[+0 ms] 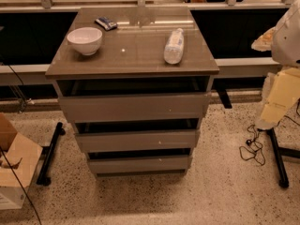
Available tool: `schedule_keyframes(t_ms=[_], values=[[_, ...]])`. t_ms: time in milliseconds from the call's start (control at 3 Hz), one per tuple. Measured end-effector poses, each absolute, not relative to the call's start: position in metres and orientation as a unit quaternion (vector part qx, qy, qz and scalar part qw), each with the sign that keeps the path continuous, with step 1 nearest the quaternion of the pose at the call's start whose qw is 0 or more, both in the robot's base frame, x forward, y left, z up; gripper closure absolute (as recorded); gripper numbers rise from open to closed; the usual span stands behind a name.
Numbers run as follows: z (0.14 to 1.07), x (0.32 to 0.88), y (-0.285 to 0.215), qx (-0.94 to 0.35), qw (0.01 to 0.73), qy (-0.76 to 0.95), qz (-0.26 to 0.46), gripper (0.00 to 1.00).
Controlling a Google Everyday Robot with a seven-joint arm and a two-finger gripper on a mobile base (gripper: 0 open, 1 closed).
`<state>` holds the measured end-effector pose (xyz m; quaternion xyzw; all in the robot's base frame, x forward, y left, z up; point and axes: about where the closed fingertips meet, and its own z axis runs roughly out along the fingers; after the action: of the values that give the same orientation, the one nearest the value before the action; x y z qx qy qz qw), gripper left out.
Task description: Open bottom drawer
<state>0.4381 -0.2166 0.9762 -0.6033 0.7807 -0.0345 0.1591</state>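
The bottom drawer is the lowest and narrowest of three grey-taupe flat fronts on a small cabinet in the middle of the view. Its front sits flush under the middle drawer, with a dark gap above it, and it looks shut. The top drawer is above those. My right gripper is in view. White and yellowish parts of my arm show at the right edge, well away from the drawers.
On the cabinet top stand a white bowl, a plastic bottle lying on its side and a blue packet. A cardboard box and a black stand leg are left. A black stand and cables are right.
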Motion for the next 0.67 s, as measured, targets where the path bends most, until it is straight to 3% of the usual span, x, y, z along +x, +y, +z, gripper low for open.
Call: schedule_keyframes(t_ms=[667], values=[[0.965,0.442,-0.206,-0.606,0.186,0.773,-0.026,0.0]])
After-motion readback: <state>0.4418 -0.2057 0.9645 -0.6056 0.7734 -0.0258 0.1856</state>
